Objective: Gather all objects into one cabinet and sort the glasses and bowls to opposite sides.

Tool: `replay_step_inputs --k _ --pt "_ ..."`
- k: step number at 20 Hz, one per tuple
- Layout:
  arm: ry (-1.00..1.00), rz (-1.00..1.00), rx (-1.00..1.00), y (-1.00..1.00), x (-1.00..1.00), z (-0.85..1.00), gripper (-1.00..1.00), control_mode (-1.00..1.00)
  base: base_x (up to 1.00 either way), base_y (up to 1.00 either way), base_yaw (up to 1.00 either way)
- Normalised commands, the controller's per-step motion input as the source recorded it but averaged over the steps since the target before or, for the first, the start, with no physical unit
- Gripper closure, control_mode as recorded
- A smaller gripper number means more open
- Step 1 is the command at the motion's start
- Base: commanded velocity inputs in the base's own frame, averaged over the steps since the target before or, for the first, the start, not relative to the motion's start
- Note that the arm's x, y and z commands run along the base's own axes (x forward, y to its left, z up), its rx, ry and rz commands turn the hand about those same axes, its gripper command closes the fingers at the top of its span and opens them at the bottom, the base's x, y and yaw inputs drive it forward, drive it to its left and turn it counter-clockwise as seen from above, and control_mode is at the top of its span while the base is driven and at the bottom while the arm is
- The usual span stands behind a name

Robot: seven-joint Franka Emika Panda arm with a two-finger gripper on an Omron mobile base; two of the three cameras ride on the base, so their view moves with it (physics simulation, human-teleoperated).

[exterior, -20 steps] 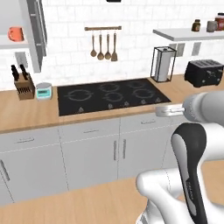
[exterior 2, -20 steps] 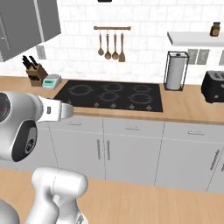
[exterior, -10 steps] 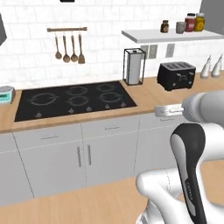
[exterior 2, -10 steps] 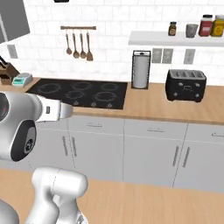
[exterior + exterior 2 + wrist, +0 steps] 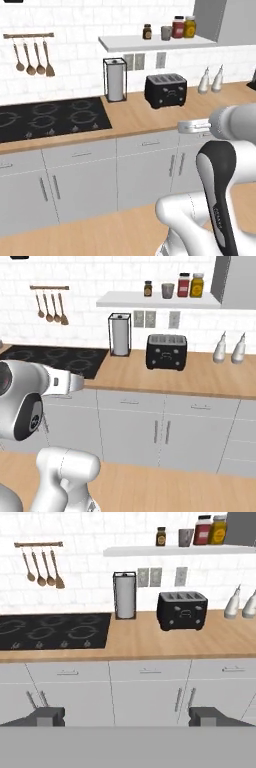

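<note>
counter (image 5: 145, 117): pale wood, running past me left to right over grey cabinet doors (image 5: 145, 175).
hob (image 5: 50, 117): black, set into the counter at my left.
towel roll (image 5: 115, 80): white, upright in a dark wire holder, just right of the hob.
toaster (image 5: 165, 90): black, on the counter right of the towel roll.
bottles (image 5: 210, 80): two pale ones, side by side near the wall, right of the toaster.
shelf (image 5: 155, 42): white, on the tiled wall above the toaster.
jars (image 5: 183, 27): red and yellow, touching, on the shelf's right; a small dark jar (image 5: 147, 31) stands to their left.
spoons (image 5: 34, 55): four wooden ones hanging from a rail above the hob.
sockets (image 5: 145, 61): on the tiles, under the shelf.
</note>
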Motion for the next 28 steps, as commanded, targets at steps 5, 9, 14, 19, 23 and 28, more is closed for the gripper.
replay_step_inputs --k 5,9,14,19,23,28 --pt "0.0 0.0 0.0 0.0 0.0 0.0 -1.0 1.0 0.37 -0.96 0.0" --pt "0.0 0.0 0.0 0.0 0.0 0.0 -1.0 1.0 0.59 -0.75 0.0" --pt "0.0 0.0 0.0 0.0 0.0 0.0 -1.0 1.0 0.97 -0.16 0.0" --pt "0.0 0.0 0.0 0.0 0.0 0.0 -1.0 1.0 0.94 0.0 0.0" --pt "0.0 0.0 0.0 0.0 0.0 0.0 -1.0 1.0 0.5 -0.2 0.0" --pt "0.0 0.0 0.0 0.0 0.0 0.0 -1.0 1.0 0.43 -0.19 0.0"
